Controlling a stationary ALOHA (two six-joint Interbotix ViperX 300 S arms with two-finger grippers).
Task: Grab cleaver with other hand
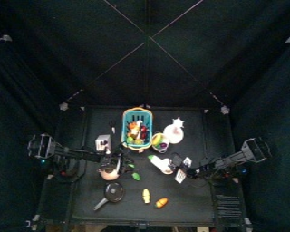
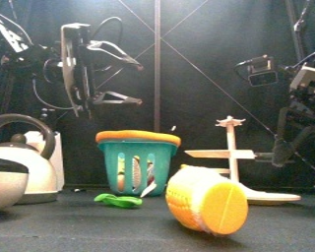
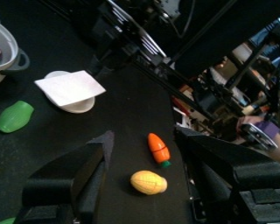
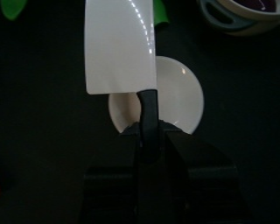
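The cleaver (image 4: 116, 44) has a broad white blade and a black handle (image 4: 146, 109). My right gripper (image 4: 149, 147) is shut on the handle and holds the blade level above a white round dish (image 4: 175, 94). In the top view the cleaver (image 1: 162, 163) sits just right of the table's middle, with the right gripper (image 1: 184, 169) at its right. My left gripper (image 3: 145, 138) is open and empty, to the left of a small carrot (image 3: 160, 149) and a yellow piece (image 3: 149, 182). In the top view the left gripper (image 1: 109, 167) is left of the cleaver, apart from it.
A teal basket (image 2: 137, 162) stands mid-table, with a kettle (image 2: 16, 162) at the left and a yellow corn cob (image 2: 207, 200) at the front. A white stand (image 2: 230, 138) rises behind the corn. A green piece (image 3: 14, 115) lies near the left arm.
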